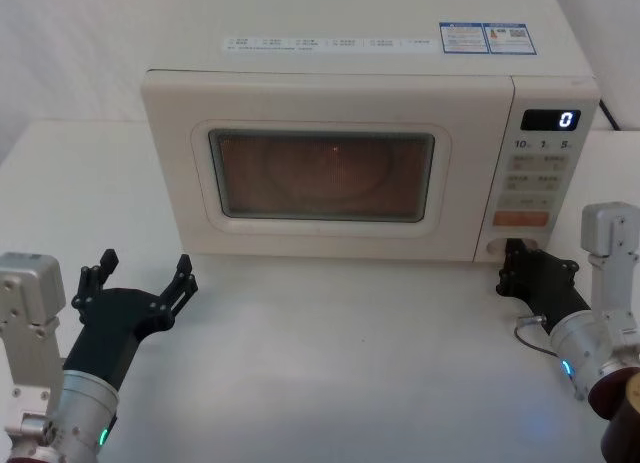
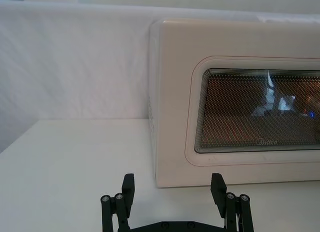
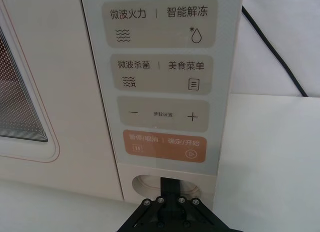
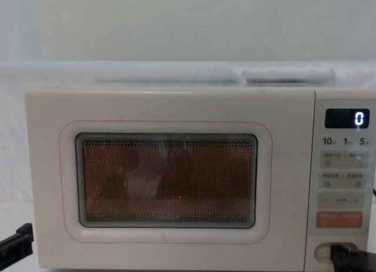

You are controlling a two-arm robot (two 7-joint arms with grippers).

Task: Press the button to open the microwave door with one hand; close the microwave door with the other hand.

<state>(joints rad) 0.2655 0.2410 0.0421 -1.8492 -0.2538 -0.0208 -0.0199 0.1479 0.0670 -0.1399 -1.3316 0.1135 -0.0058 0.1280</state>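
1. The right gripper [image 1: 517, 251] is at the lower right corner of the microwave, its black fingers drawn together into one narrow tip [image 3: 171, 184] that touches the button [image 3: 145, 184].
2. The button is a wide cream oblong at the foot of the control panel [image 1: 534, 178], just below the orange key pair [image 3: 164, 146].
3. Above the keys, the display [image 4: 347, 118] reads 0.
4. The microwave door [image 1: 325, 173] is closed flush with the casing, its dark window facing the robot.
5. The left gripper [image 1: 140, 276] hangs over the white table [image 1: 340, 363] near the microwave's lower left corner, apart from the door, with its fingers [image 2: 128, 187] spread wide and holding nothing.
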